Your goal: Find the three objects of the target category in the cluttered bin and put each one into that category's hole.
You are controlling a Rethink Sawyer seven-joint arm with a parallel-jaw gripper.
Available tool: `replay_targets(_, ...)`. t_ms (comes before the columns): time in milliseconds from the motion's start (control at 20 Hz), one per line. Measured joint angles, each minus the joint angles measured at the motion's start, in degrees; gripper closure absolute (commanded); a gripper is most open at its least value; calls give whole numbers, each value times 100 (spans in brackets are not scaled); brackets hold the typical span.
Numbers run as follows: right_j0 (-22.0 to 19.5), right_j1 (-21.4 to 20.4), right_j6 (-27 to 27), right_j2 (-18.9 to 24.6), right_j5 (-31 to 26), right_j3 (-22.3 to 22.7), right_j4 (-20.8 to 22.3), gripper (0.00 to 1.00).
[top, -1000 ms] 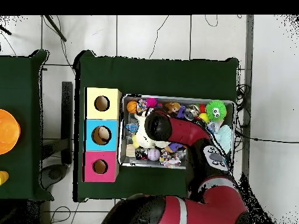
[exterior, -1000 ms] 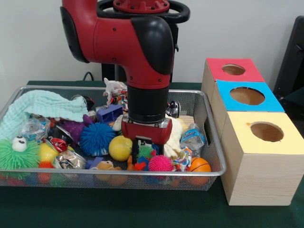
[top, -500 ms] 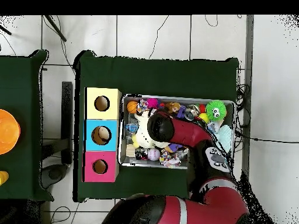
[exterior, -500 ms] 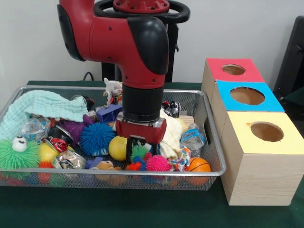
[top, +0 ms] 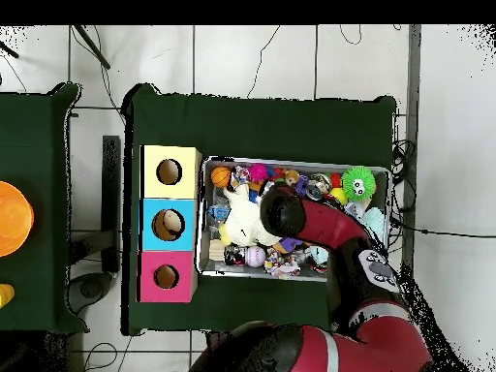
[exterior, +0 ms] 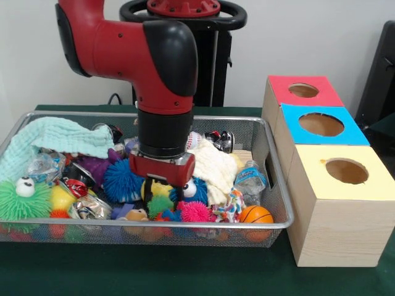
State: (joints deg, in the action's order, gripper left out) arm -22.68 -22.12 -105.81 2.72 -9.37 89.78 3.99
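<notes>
The bin (exterior: 271,225), crowded with toys, was set on the green desk (exterior: 185,274) beside three boxes. The red-topped hole (exterior: 303,90) was seen empty. The gripper (exterior: 162,185) was lowered among the toys; its fingers were open. Sorting appeared barely begun.

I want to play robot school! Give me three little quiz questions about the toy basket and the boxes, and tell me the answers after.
1. True or false: the red-topped box stands farthest from the front camera of the three boxes.
2. Which toy lies nearest the yellow-topped box? A) the green googly-eyed ball B) the small basketball C) the mint cloth
3. Fill in: the gripper is down among the toys inside the wire ____.

Key: 1 true. 2 B. 3 bin.
</notes>
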Motion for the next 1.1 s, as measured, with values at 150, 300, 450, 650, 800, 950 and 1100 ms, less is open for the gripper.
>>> replay_targets(150, -80, 0, 0, 1, 0, 1, 0, 0)
replay_targets(300, -133, 1, 0, 0, -1, 6, 1, 0)
replay_targets(450, -143, 1, 0, 0, -1, 12, 4, 0)
replay_targets(650, -143, 0, 0, 0, 0, 23, 79, 0)
replay_targets(800, -151, 0, 0, 1, 0, 32, 159, 0)
replay_targets(950, -157, 0, 0, 0, 0, 38, 195, 0)
replay_targets(1100, -166, 0, 0, 1, 0, 37, 261, 0)
